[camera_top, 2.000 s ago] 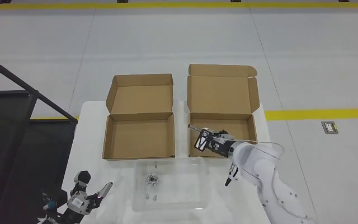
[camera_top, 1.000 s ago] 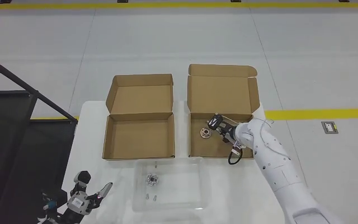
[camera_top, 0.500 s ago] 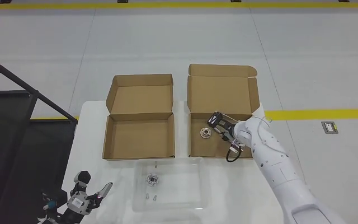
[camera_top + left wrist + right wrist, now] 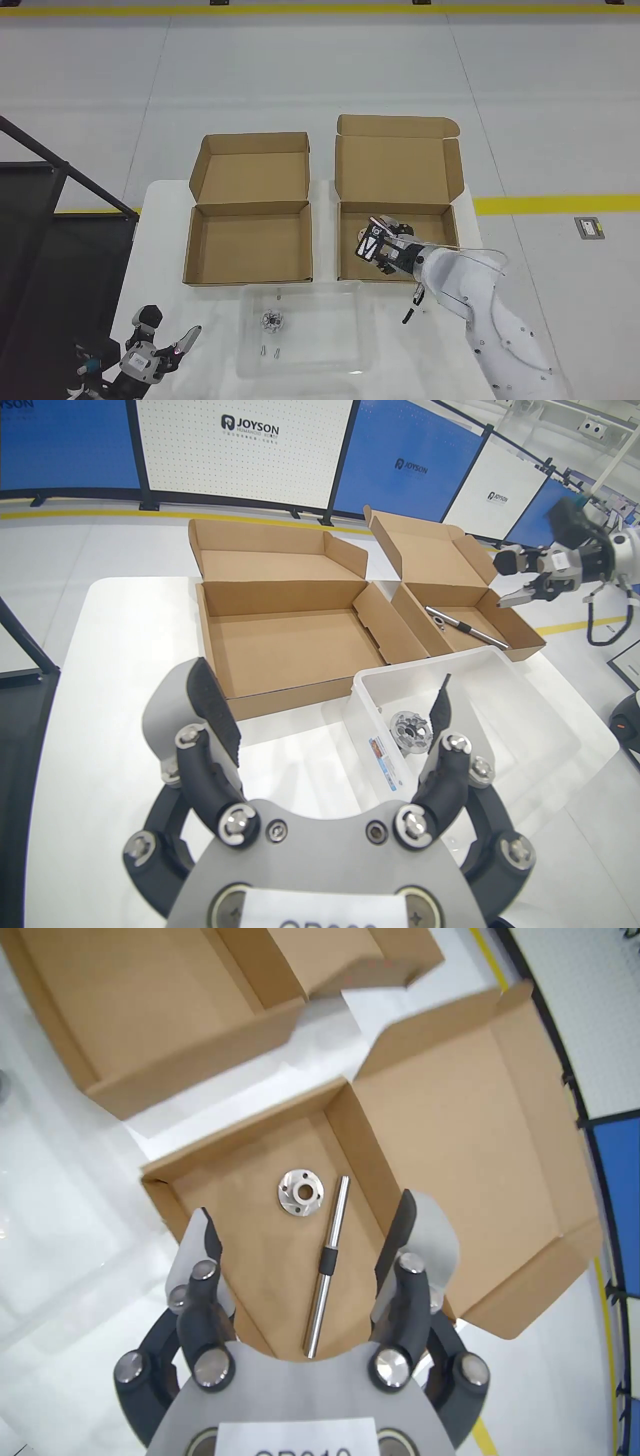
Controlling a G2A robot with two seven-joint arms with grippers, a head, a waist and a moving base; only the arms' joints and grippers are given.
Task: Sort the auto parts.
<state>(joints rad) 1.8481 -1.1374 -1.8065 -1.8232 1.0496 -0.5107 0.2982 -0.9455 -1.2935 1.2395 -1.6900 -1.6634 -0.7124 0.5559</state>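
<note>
Cardboard walls matter most for the step in hand. The right gripper point(image 4: 305, 1206) hangs with its jaws spread wide and empty over the right-hand brown cardboard box point(image 4: 235, 1198), so its likely next job is a trip to the clear plastic bin point(image 4: 425, 660) for another part. It should rise straight up past the box's front wall before swinging across, then come down on the part from above, keeping the fingers off the bin's sides. Two parts lie free on this box's floor: a round silver metal flange disc with a centre hole point(image 4: 300, 1193) and, just beside it, a long thin steel rod with a dark band point(image 4: 327, 1263). The left-hand brown cardboard box point(image 4: 247, 250) holds nothing. A silver toothed metal hub point(image 4: 410, 730) and a few small fasteners point(image 4: 268, 351) wait in the bin. The fasteners probably belong in the empty box, and they look fiddly to pinch. The left gripper point(image 4: 320, 675) sits over the near corner of the white table point(image 4: 115, 660), jaws released, gripping nothing.
</note>
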